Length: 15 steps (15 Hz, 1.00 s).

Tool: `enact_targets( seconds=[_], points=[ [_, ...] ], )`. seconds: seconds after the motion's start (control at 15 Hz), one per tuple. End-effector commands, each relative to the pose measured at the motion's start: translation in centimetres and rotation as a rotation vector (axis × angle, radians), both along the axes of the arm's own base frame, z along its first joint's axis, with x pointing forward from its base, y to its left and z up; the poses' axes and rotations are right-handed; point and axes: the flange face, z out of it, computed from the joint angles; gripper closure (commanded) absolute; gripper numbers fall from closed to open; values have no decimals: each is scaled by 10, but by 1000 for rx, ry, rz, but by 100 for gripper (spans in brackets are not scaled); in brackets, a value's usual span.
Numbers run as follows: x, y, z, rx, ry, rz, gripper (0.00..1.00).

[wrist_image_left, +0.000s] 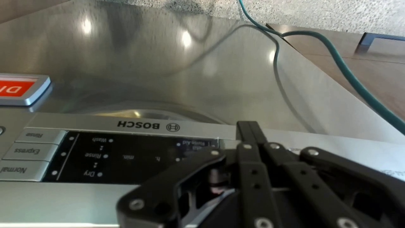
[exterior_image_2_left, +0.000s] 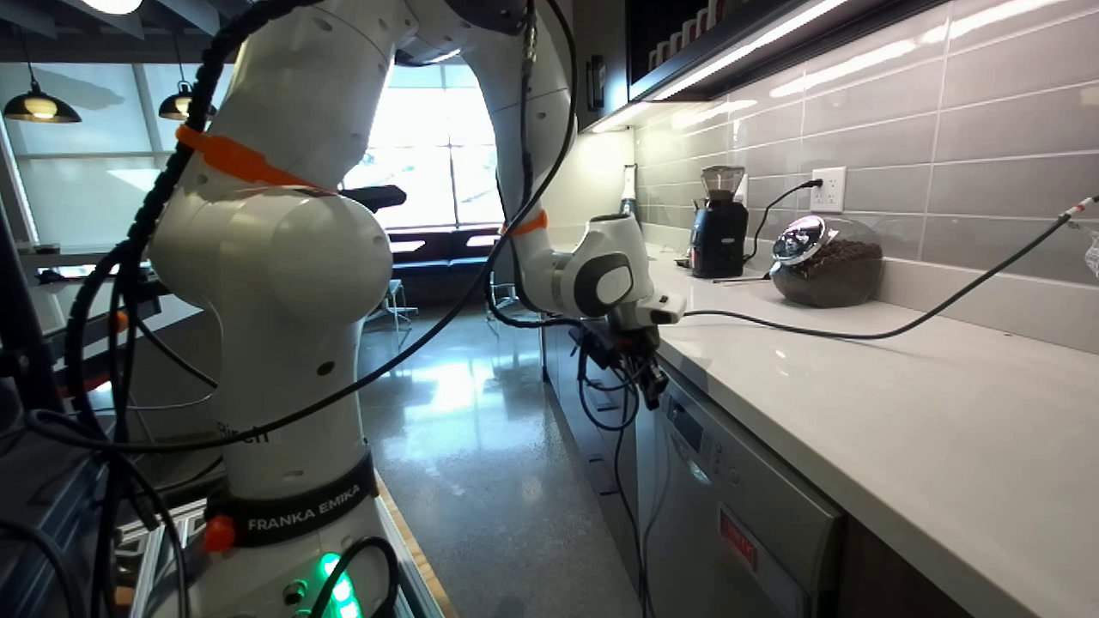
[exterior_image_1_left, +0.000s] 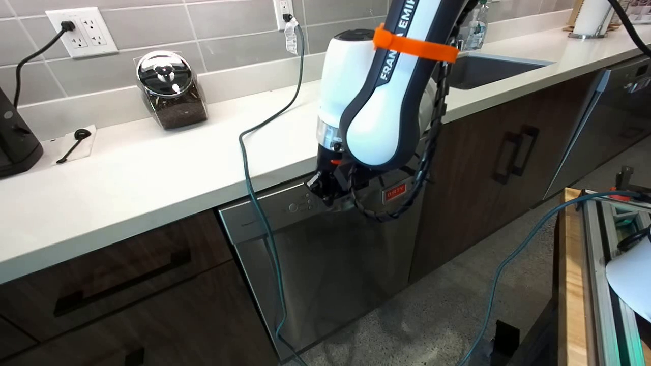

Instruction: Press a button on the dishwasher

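tool [wrist_image_left: 251, 127], pinched fully tog., hides pt of the ctrl display [wrist_image_left: 123, 160] in wrist view; dishwasher [wrist_image_left: 190, 76] front's just beside tool's tip, tho can't tell re contact.

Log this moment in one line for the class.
gripper: shut, empty; position: near dark display; dishwasher: closed; sign: DIRTY; contact: unclear

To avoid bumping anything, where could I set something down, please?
The countertop is bare in front of the jar, between the scoop and the cable, and beyond the cable, away from the jar. Crowded: around the grinder, and before the dishwasher, where the cable and gripper hang.
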Motion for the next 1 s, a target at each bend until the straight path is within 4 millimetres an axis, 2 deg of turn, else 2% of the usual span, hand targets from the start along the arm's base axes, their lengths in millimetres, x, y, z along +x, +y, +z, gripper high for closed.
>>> enact_targets(
  seconds=[0.0, 0.93],
  points=[
    [5, 2, -4, 13, -26, -30, 100],
    [18, 2, -12, 29, -36, -70, 100]
  ],
)
